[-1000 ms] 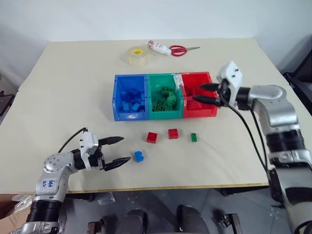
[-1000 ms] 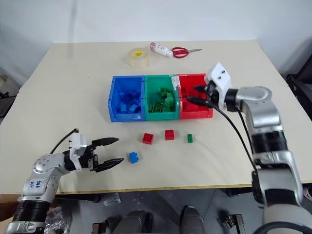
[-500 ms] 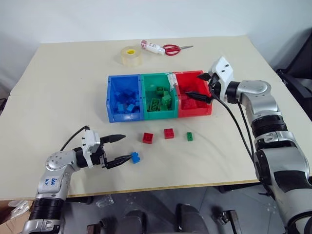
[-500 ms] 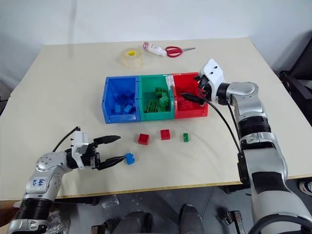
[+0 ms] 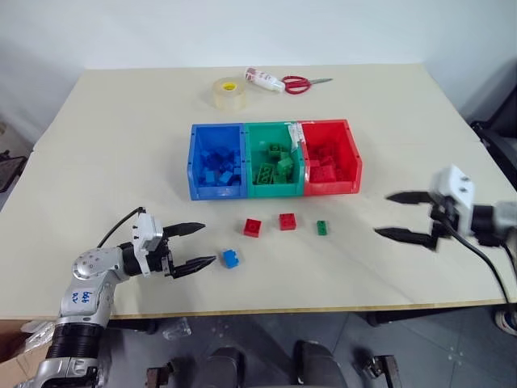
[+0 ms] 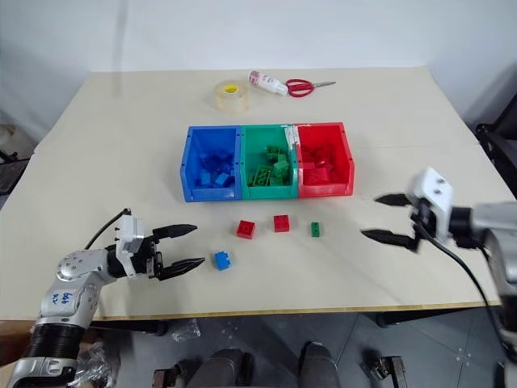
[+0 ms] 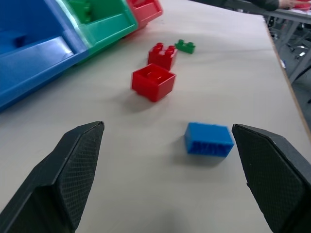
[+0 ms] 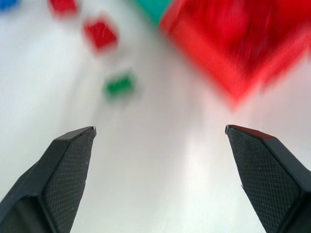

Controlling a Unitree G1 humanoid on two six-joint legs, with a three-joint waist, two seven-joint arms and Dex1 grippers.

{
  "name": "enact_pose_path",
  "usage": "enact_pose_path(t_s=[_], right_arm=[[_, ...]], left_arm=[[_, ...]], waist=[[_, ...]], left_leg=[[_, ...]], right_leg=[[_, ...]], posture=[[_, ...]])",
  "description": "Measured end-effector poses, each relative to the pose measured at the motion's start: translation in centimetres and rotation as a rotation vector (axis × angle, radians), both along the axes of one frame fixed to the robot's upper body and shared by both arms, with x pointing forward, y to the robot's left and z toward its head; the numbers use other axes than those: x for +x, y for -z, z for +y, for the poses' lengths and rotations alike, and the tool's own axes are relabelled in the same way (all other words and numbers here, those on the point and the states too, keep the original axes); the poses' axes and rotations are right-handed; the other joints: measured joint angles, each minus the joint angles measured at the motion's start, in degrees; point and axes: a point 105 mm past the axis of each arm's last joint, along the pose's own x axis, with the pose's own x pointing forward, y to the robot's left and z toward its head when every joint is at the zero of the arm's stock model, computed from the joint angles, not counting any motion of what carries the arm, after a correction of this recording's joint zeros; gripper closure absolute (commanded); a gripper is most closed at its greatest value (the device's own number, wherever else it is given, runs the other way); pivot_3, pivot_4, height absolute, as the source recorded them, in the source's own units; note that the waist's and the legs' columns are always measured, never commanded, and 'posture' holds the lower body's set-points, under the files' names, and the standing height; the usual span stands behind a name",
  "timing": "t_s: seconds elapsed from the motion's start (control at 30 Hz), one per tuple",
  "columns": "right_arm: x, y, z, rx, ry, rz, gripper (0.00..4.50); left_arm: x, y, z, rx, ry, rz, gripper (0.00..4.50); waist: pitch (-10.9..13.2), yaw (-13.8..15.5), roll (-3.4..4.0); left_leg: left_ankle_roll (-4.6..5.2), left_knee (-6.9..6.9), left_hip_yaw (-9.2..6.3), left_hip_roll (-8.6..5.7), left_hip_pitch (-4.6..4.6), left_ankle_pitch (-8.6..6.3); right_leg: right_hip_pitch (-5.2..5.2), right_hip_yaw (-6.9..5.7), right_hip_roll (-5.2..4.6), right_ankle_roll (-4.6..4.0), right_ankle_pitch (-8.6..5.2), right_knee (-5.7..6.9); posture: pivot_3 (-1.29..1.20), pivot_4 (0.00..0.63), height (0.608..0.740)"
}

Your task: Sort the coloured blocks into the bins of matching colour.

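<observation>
Coloured blocks, loose on your table [image 5: 121,145]: one blue block [image 5: 231,259] nearest the front edge, two red blocks [image 5: 252,228] [image 5: 287,221] side by side behind it, one green block [image 5: 321,228] to their right. All four lie in front of the bins [image 5: 275,190], apart from them.

Bins: blue bin [image 5: 195,158], green bin [image 5: 273,129], red bin [image 5: 352,153], joined in a row mid-table, each already holding bricks of its own colour.

Your left gripper [image 5: 197,246]: low over the table, fingers spread wide, empty, the blue block just beside its tips.

Your right gripper [image 5: 399,216]: right of the loose blocks, fingers spread wide, empty.

Far edge: tape roll [image 5: 228,93], tube [image 5: 263,78], scissors [image 5: 303,82].
</observation>
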Motion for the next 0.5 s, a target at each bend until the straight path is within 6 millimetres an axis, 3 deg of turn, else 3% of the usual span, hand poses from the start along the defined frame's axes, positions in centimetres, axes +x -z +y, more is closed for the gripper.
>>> enact_pose_path(t_s=[0.1,0.23,0.33,0.5], right_arm=[[-0.9,0.1,-0.4,-0.001,0.017,0.013,0.03],[-0.3,-0.7,0.6,-0.005,-0.004,-0.015,0.03],[1.1,-1.0,3.2,0.010,-0.077,-0.036,0.03],[3.2,0.9,7.8,0.016,-0.220,0.005,0.03]], left_arm=[[0.2,-0.1,0.3,0.002,-0.006,-0.001,0.00],[0.4,-0.7,0.2,0.003,0.004,-0.024,0.00],[0.5,-0.8,0.0,0.002,0.007,-0.029,0.00],[0.5,-0.7,-0.4,-0.006,0.010,-0.030,0.00]], waist=[[0.00,-0.40,0.00],[0.00,-0.42,0.01],[0.00,-0.48,0.00],[0.00,-0.37,0.00]], left_leg=[[0.00,0.00,0.13,0.04,0.05,0.00],[0.00,0.00,0.12,0.07,0.07,0.00],[-0.01,0.00,0.10,0.08,0.06,0.00],[0.00,-0.01,0.01,0.03,0.01,0.00]], right_leg=[[0.00,0.05,0.01,0.00,0.00,-0.02],[-0.01,0.05,0.01,0.00,0.00,-0.01],[-0.01,0.04,0.02,0.00,0.00,-0.06],[-0.03,0.01,0.00,0.00,0.00,-0.06]], posture=[[0.00,0.150,0.740],[0.00,0.150,0.740],[0.00,0.150,0.740],[0.00,0.150,0.740]])
